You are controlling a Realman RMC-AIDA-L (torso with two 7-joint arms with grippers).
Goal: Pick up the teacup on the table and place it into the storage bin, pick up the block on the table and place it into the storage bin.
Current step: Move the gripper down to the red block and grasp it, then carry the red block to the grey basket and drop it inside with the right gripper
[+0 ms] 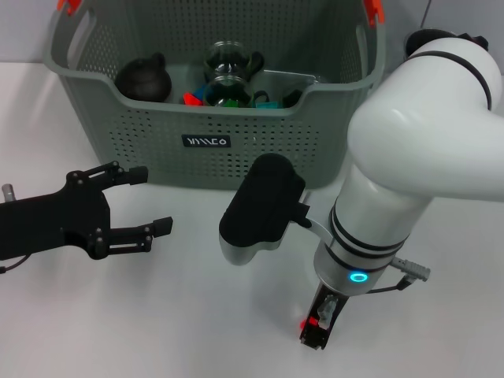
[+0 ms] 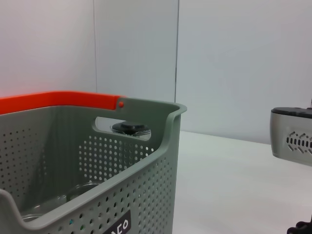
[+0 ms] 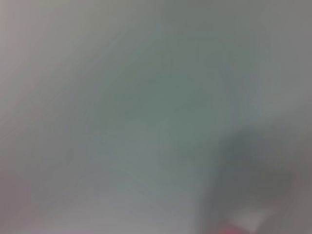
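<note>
We are viewing the left hand (image 1: 150,201), fingers apart, hovering over bare desk (image 1: 118,315) near the storage bin (image 1: 142,126) wall; the right hand (image 1: 319,324) is pointing deskward, state indiscernible.

The head view looks steeply down on the table (image 1: 118,315) and the bin (image 1: 220,150). The left wrist view sits low and close beside the bin (image 2: 146,161), facing level along its side. The right wrist view sits too close to a surface to tell anything.
</note>
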